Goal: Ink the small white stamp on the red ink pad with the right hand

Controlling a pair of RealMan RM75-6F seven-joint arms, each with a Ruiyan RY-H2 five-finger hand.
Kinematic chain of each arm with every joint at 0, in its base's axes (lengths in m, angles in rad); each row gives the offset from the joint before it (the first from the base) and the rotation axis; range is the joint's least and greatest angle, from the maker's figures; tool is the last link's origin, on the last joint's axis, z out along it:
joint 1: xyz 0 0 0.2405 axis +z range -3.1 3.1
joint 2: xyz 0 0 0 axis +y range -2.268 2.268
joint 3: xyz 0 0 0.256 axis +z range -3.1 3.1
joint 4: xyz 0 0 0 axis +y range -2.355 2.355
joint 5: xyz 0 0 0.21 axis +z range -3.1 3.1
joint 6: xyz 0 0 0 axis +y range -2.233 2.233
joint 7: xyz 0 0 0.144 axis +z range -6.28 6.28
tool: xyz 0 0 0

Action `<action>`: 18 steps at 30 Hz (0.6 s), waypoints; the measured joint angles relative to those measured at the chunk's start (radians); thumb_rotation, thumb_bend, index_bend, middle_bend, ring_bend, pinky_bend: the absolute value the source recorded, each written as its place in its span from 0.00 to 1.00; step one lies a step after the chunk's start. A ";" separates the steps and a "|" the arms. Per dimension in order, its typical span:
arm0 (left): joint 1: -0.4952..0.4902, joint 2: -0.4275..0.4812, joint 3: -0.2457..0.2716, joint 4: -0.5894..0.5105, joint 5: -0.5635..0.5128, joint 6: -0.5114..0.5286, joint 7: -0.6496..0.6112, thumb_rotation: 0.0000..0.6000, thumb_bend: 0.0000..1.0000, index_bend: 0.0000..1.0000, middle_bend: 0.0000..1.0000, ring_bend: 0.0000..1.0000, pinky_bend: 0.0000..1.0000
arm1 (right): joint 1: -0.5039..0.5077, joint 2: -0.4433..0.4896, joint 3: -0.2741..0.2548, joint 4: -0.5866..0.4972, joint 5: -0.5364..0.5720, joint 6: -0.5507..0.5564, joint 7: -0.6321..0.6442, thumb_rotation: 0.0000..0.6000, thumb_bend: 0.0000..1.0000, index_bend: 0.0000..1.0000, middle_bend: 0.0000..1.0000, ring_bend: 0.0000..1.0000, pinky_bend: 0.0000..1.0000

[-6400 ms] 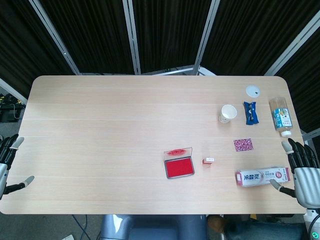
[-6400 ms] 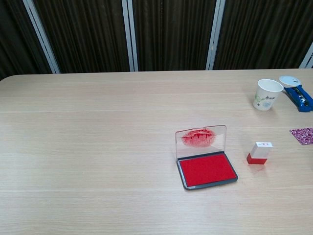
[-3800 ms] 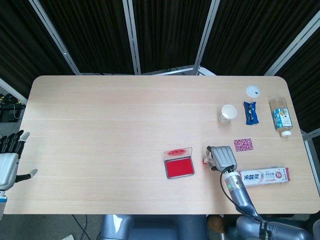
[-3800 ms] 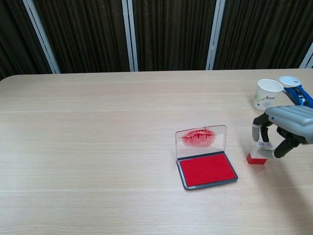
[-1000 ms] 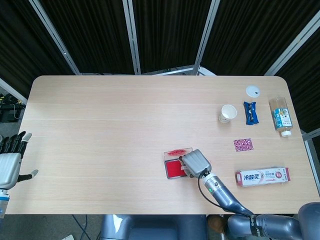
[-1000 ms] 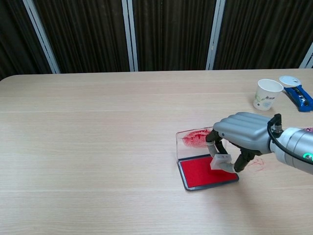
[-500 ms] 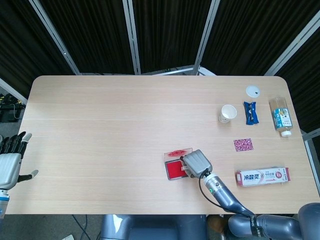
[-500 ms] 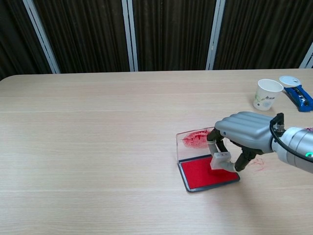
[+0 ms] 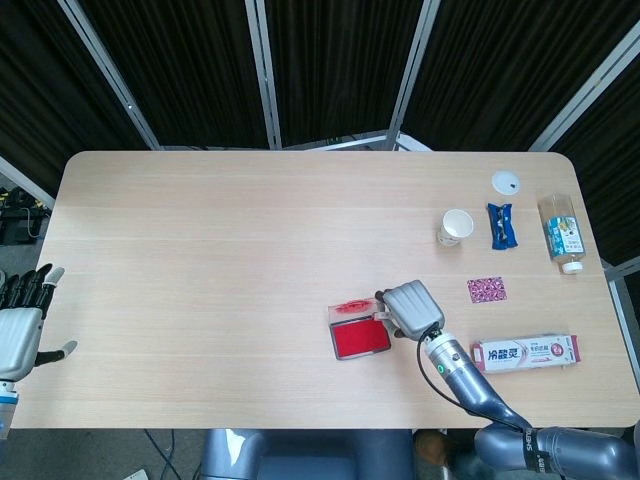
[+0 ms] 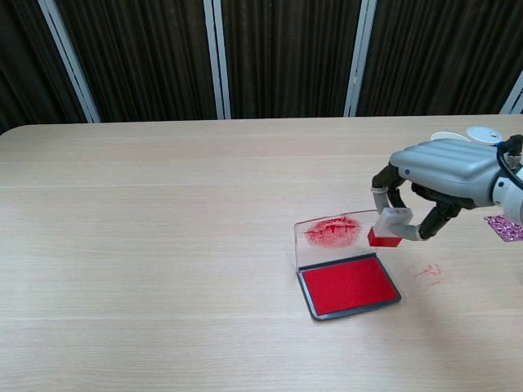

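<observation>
The red ink pad lies open on the table, its clear lid standing upright with red smears on it. My right hand pinches the small white stamp, whose base is red. The stamp hangs tilted in the air, above the pad's back right corner and apart from the ink. In the head view the hand hides the stamp. My left hand hangs off the table's left edge with its fingers spread and nothing in it.
Red ink marks stain the table right of the pad. A toothpaste box, a patterned card, a paper cup, a blue snack packet, a white lid and a bottle stand to the right.
My right hand has lifted the stamp off the ink pad, moving up and to the right. The stamp's base now shows red. The left hand is now at rest.
</observation>
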 measured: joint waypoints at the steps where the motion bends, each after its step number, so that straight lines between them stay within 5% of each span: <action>1: 0.000 0.000 0.000 -0.001 0.000 0.000 0.000 1.00 0.00 0.00 0.00 0.00 0.00 | -0.002 0.001 -0.004 0.010 0.000 -0.001 0.000 1.00 0.40 0.52 0.58 0.90 1.00; 18: -0.005 -0.006 0.002 -0.001 -0.009 -0.007 0.025 1.00 0.00 0.00 0.00 0.00 0.00 | -0.032 -0.024 -0.057 0.203 0.004 -0.061 0.092 1.00 0.40 0.50 0.58 0.90 1.00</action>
